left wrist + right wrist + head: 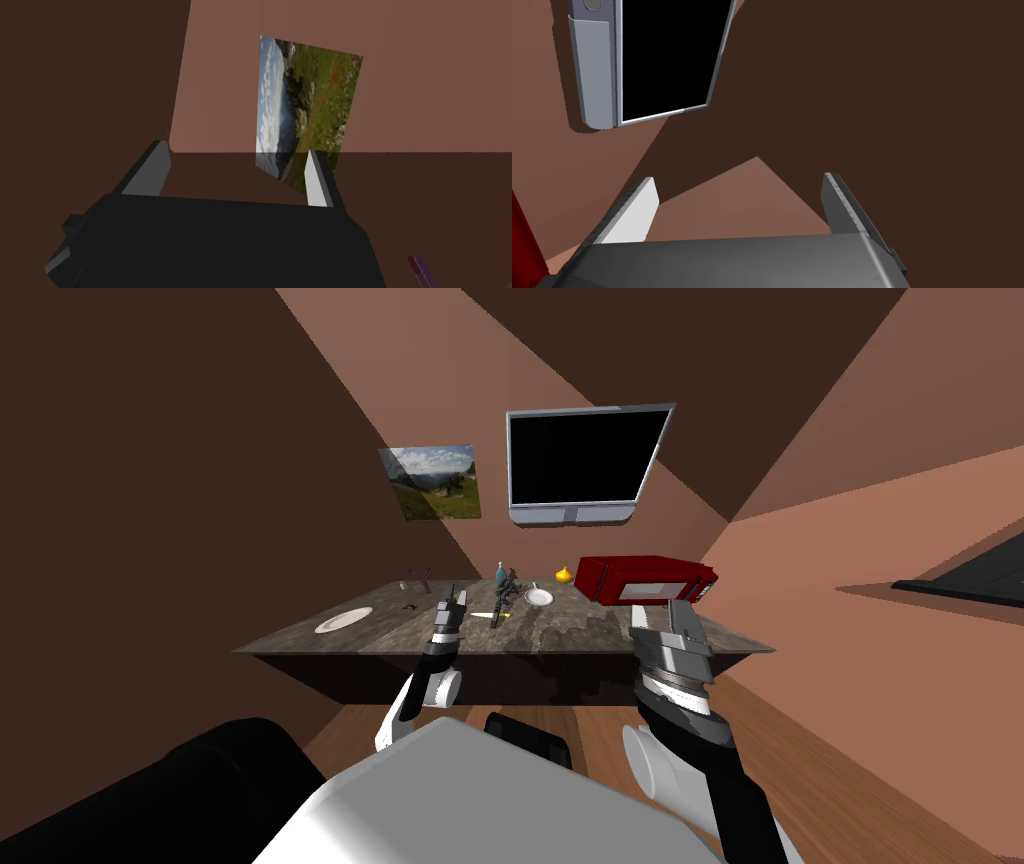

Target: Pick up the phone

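Grey mottled worktop (590, 633) w/ white plate (344, 619), red microwave (650, 578); L gripper (456, 594) & R gripper (662, 616) over near side, fingers spread on both.

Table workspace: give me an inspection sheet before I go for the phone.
Surface: dark mottled table.
Job's things: phone cannot be told apart; a small dark item beyond the plate may be it.
Clutter: white plate, small dish, bottle, yellow round thing, red microwave.
Grippers: left gripper open, over the table's near side; right gripper open, near the microwave.
Cables: nothing seen.
Surroundings: landscape picture and dark screen on the wall.
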